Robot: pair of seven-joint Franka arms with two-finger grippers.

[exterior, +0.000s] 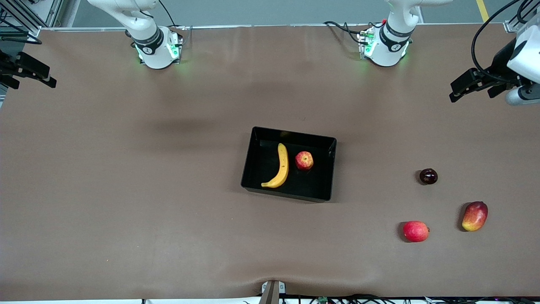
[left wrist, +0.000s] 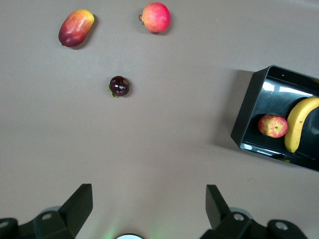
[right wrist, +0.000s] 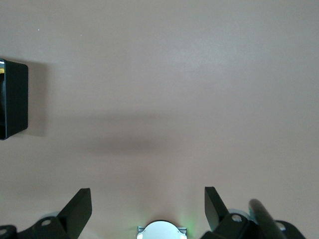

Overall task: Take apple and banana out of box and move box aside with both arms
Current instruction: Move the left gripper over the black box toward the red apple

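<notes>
The glossy black box (exterior: 315, 182) lies at the middle of the table. In it the yellow banana (exterior: 279, 166) lies beside the streaked red apple (exterior: 304, 160), the apple toward the left arm's end. The left wrist view shows the box (left wrist: 249, 110), the apple (left wrist: 272, 125) and the banana (left wrist: 299, 122). My left gripper (exterior: 466, 89) is open and empty, high over the table's edge at the left arm's end; its fingers frame bare table in its wrist view (left wrist: 148, 199). My right gripper (exterior: 29, 76) is open and empty over the right arm's end (right wrist: 148, 199), where a box corner (right wrist: 14, 99) shows.
Toward the left arm's end lie a small dark round fruit (exterior: 428, 176), a red pomegranate (exterior: 415, 231) and a red-yellow mango (exterior: 474, 215), both nearer the front camera. The left wrist view shows them too: dark fruit (left wrist: 119, 85), pomegranate (left wrist: 156, 17), mango (left wrist: 76, 28).
</notes>
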